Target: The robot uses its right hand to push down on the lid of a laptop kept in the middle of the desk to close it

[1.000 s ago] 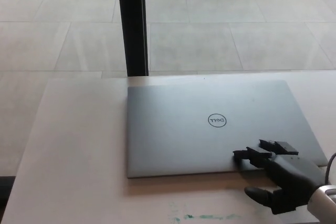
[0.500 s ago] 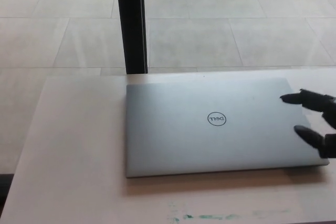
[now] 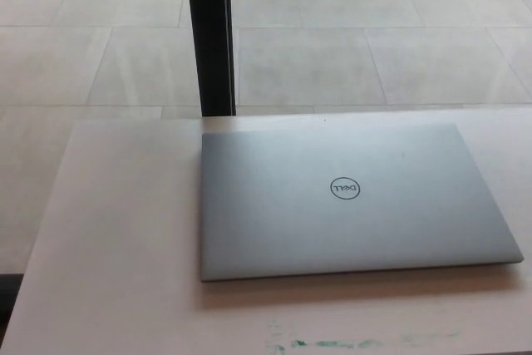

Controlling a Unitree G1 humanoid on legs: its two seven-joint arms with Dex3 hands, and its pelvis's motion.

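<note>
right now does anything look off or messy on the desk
Mostly tidy. The laptop lies shut and flat on the desk, undamaged. The only oddity is a faint green smear on the desk's near edge, like a stain or paint mark. No hands in view.

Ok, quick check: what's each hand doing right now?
Left hand: not in view.
Right hand: not in view; nothing touches the closed laptop on the desk.
</note>
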